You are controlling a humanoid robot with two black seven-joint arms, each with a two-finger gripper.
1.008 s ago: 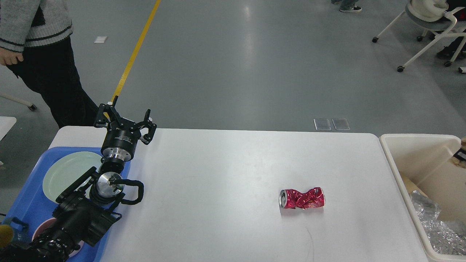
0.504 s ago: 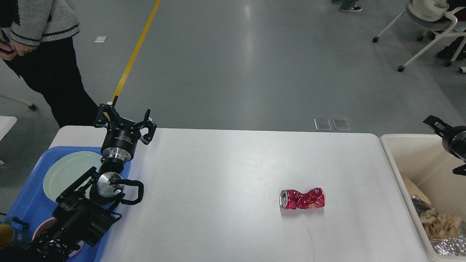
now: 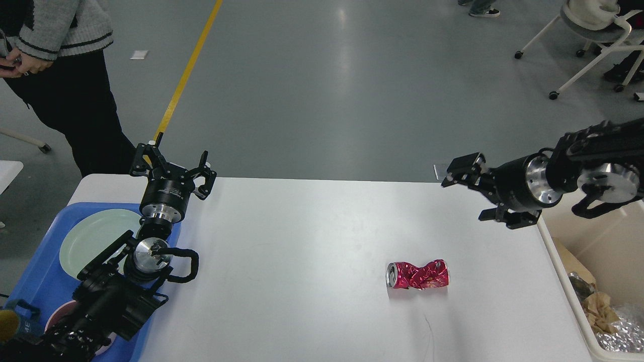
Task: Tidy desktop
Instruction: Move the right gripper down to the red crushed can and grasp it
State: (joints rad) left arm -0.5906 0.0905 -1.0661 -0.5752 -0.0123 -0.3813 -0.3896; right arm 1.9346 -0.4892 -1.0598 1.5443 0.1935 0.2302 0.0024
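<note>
While only the head view is on hand, it shows enough to weigh the risks: a crushed red can [image 3: 417, 275] lies on its side on the white counter [image 3: 312, 241], right of centre and toward the near edge, alone and well apart from everything else. My right gripper [image 3: 475, 193] hangs above the far right part of the counter with its jaws spread and nothing between them, pointing left, well short of the can and higher than it. My left gripper [image 3: 171, 168] is held level over the far edge of the blue tray [image 3: 45, 281], fingers splayed and empty, beside the pale green plate [image 3: 88, 241] in that tray. The beige bin [image 3: 563, 261] sits just off the counter's right end with paper and foil already inside. I judge the can to be the last loose item, so the chief hazard lies in the pickup: the can is twisted and dented, so the jaws could close on a slanted face and squirt it sideways, or nudge it into rolling toward the near edge. Coming down too steeply could press the fingertips into the counter. On the carry, a weak pinch may drop the can short of the bin, or the wrist may clip the bin's rim. A person [image 3: 55, 75] stands near the far left corner, close to the left arm.
</note>
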